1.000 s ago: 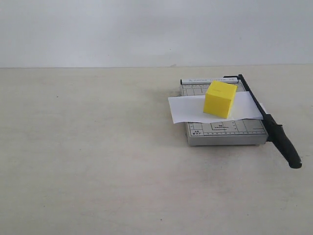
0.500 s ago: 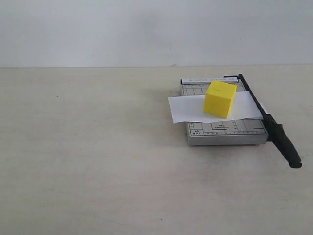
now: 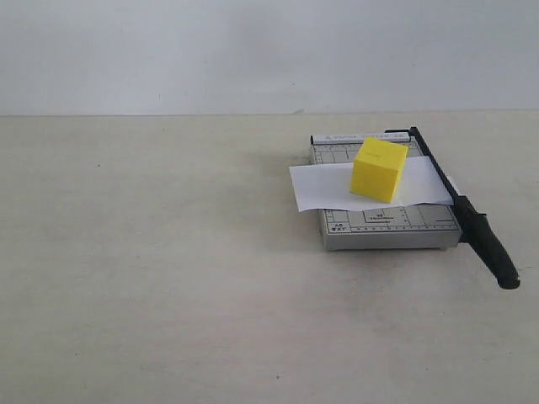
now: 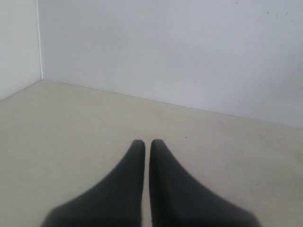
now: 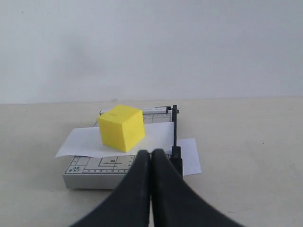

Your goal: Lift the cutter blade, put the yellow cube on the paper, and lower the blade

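The yellow cube (image 3: pixel 379 170) rests on the white paper (image 3: pixel 324 187), which lies across the grey gridded cutter board (image 3: pixel 387 225). Along the board's right edge the black cutter blade (image 3: pixel 484 240) lies down flat, its thick handle sticking out past the front. The right wrist view shows the cube (image 5: pixel 121 127), the paper (image 5: pixel 78 144) and the blade (image 5: pixel 174 127) beyond my right gripper (image 5: pixel 150 152), which is shut on nothing and held back from the board. My left gripper (image 4: pixel 144 142) is shut and empty over bare table. Neither gripper shows in the exterior view.
A pale tabletop (image 3: pixel 168 252) stretches left and in front of the board. A white wall (image 3: pixel 253 50) stands behind it. In the left wrist view a wall corner (image 4: pixel 39 47) rises beyond the table.
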`<state>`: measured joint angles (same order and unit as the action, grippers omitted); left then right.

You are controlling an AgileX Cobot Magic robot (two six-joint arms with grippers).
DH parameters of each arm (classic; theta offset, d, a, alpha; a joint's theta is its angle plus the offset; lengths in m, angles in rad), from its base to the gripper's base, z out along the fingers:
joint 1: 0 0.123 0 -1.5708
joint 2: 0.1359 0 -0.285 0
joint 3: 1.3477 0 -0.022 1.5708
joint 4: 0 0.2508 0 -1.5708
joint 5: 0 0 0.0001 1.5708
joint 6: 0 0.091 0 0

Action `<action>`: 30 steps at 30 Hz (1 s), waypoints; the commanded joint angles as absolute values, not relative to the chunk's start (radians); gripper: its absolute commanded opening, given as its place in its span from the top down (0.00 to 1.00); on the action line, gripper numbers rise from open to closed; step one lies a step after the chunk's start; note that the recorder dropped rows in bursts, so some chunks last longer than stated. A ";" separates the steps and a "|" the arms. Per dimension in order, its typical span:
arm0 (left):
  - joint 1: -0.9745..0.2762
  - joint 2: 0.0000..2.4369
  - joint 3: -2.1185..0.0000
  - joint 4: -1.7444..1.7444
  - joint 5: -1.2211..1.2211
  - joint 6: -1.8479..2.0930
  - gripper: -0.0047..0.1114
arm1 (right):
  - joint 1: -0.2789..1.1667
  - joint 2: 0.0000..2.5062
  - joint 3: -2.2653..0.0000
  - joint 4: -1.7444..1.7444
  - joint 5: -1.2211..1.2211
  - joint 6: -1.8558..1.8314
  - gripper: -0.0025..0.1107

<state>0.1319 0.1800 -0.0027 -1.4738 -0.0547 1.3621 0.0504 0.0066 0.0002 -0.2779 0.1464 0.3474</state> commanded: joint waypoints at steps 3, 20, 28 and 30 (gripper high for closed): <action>0.129 0.177 0.000 -1.473 -0.055 1.354 0.92 | 0.033 0.000 0.000 0.237 0.272 -0.223 0.98; 0.129 0.177 0.000 -1.473 -0.057 1.354 0.92 | -0.059 0.000 0.000 0.172 0.326 -0.129 0.98; 0.129 0.177 0.000 -1.473 -0.057 1.354 0.92 | -0.059 0.000 0.000 0.172 0.326 -0.129 0.98; 0.129 0.177 0.000 -1.473 -0.057 1.354 0.92 | -0.059 0.000 0.000 0.172 0.326 -0.129 0.98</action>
